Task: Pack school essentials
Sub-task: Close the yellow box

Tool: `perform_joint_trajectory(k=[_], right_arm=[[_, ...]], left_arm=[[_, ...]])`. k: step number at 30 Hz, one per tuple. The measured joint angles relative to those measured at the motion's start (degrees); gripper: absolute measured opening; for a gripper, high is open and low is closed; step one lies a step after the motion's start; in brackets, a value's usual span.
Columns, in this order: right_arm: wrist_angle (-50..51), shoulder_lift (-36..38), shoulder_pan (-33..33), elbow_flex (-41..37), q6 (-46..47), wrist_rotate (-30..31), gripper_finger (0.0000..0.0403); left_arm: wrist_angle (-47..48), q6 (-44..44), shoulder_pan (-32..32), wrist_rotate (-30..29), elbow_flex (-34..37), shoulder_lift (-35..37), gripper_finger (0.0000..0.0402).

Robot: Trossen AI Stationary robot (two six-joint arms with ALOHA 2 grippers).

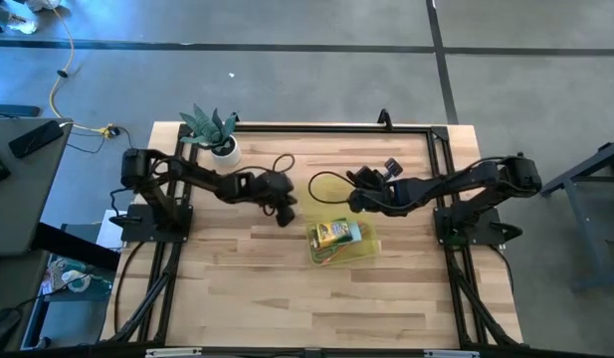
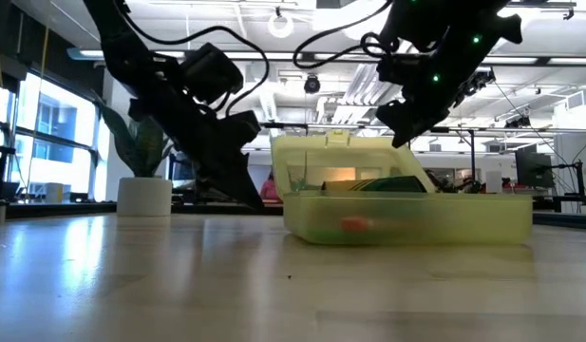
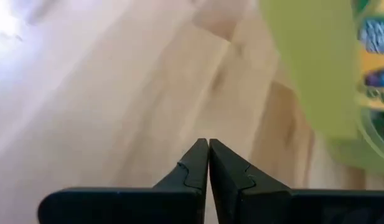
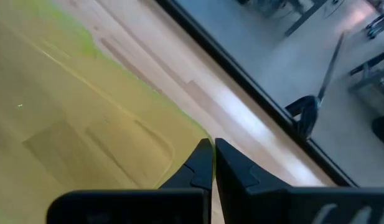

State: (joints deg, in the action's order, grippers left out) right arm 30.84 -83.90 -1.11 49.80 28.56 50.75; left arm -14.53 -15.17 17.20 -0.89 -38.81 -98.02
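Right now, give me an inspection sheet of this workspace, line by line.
Surface: light wooden table, bare in front.
Job's things: crayon box lies in the translucent yellow-green case; something red-orange shows through its wall.
Clutter: potted plant at the back left.
Grippers: left gripper shut, empty, just left of the case; right gripper shut, at the raised lid.
Cables: black loops on the arms; a yellow lead on the floor.
Surroundings: grey floor, a desk at left.
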Motion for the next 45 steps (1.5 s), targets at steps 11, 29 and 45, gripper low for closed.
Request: perform_joint_trajectory(k=[11, 29, 45], right_arm=[[-1.01, 0.0, -5.36, 0.0, 2.61, 9.85, 0.0], [-2.1, -0.04, -9.22, 0.0, 4.85, 19.66, 0.0], [-2.63, -0.48, -7.12, 0.0, 6.14, 14.89, 0.0009]], left_arm=[[-9.88, 0.97, 4.66, 4.41, 0.0, 0.0, 0.0005], [-18.8, 6.22, 9.39, 14.8, -0.02, 0.0, 0.0005], [-19.95, 6.85, 9.35, 19.75, -0.02, 0.0, 0.0005]])
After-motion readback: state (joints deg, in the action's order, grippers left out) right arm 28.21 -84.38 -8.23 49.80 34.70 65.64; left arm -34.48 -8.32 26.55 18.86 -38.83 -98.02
